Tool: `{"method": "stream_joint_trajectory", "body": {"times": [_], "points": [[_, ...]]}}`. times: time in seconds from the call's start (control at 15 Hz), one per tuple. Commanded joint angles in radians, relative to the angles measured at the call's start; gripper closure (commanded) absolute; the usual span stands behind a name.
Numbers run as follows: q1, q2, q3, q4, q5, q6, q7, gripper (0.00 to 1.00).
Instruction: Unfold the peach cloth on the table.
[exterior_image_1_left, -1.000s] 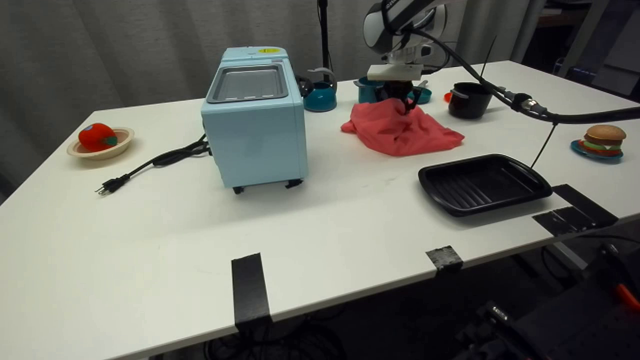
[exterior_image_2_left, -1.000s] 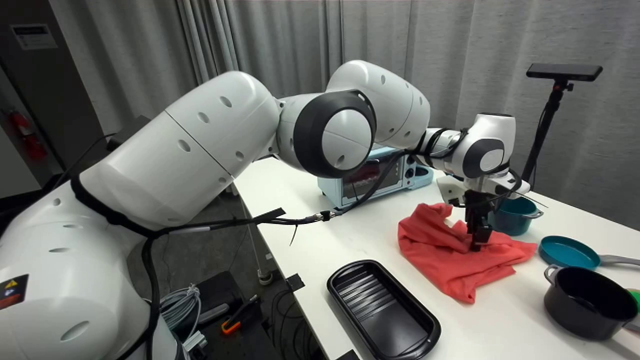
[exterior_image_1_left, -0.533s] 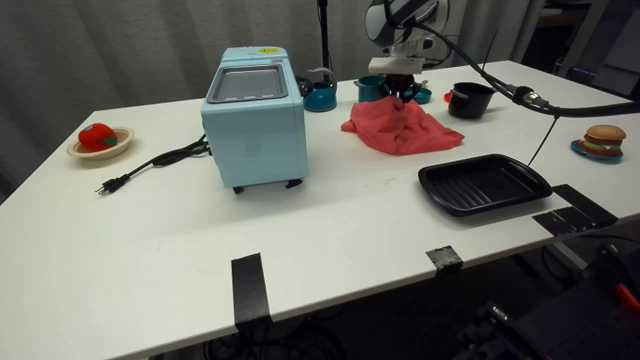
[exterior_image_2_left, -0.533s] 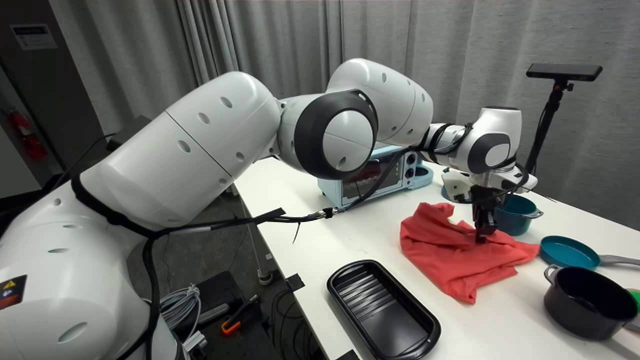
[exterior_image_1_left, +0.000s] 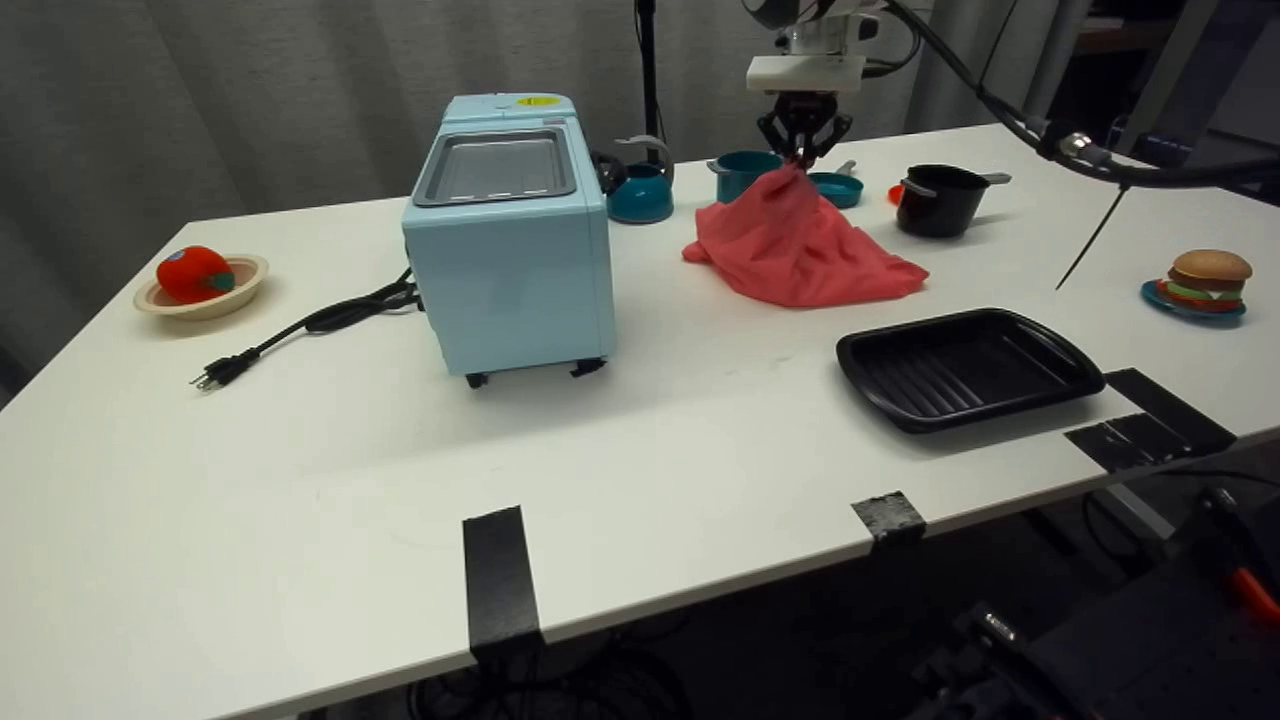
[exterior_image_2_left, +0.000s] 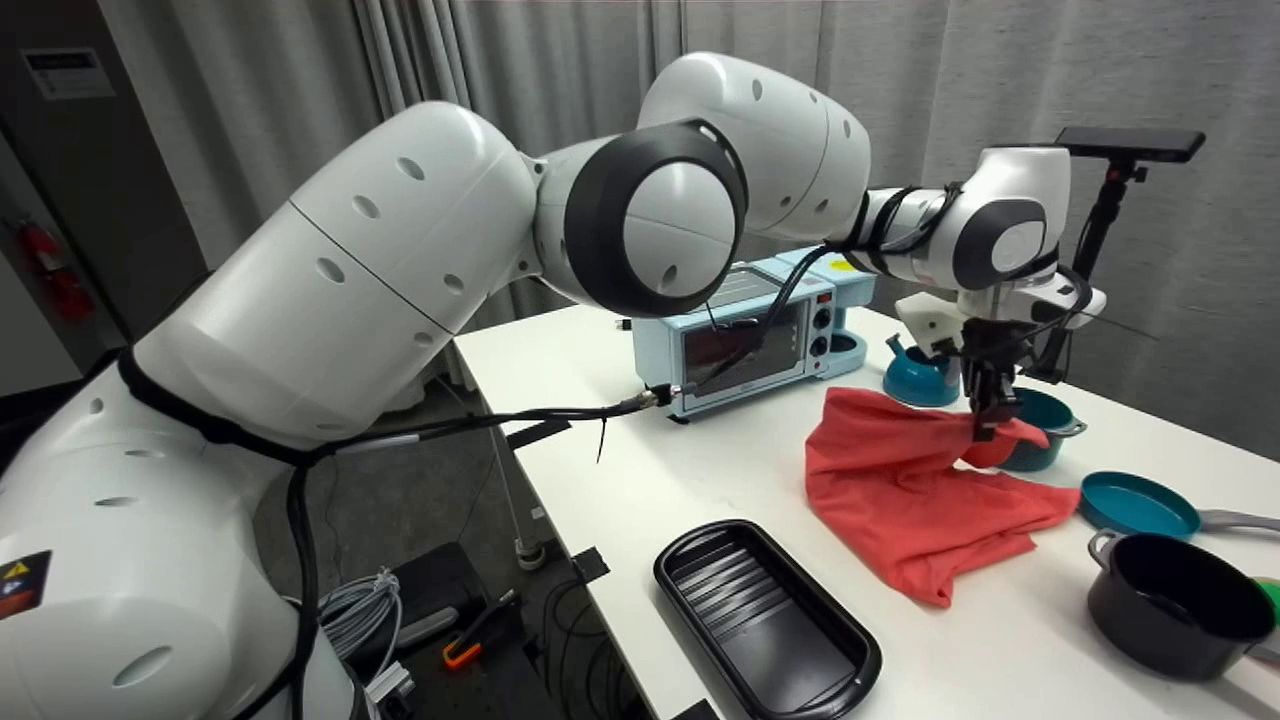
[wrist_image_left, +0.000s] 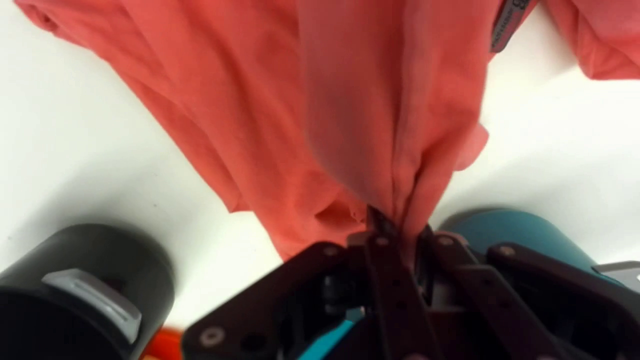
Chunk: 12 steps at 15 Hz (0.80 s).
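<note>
Wrist view shows you the gripper (wrist_image_left: 402, 227) pinching a gathered fold of the coral-red cloth (wrist_image_left: 300, 110), its creases running in between the tips. In both exterior views you see the held part raised off the table (exterior_image_1_left: 650, 470), with the rest lying crumpled on it, between the edge along the grey curtain (exterior_image_1_left: 300, 100) and the edge marked with black tape (exterior_image_1_left: 500, 580). Close to the curtain-side edge you have the teal pot (exterior_image_1_left: 736, 178) and the teal kettle (exterior_image_1_left: 640, 197). Beside the taped edge lies the black tray (exterior_image_1_left: 970, 370), apart from the cloth. Your light-blue toaster oven (exterior_image_1_left: 510, 265) stands between the cloth and the bowl (exterior_image_1_left: 225, 303) with the red tomato (exterior_image_1_left: 193, 275), which sits toward a curtain-side corner.
</note>
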Motion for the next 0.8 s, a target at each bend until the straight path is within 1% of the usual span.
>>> {"method": "stream_joint_trajectory", "body": {"times": [0.0,0.2,0.4,0.53,0.73], "points": [[-0.024,-0.149,0.031,-0.128,-0.007,-0.066,-0.142,0.97],[-0.022,-0.269,0.036,-0.257,-0.007,-0.128,-0.258,0.97],[-0.019,-0.382,0.057,-0.399,0.005,-0.237,-0.335,0.97],[-0.017,-0.440,0.075,-0.478,0.026,-0.312,-0.347,0.97],[-0.009,-0.495,0.092,-0.563,0.057,-0.411,-0.306,0.97]]}}
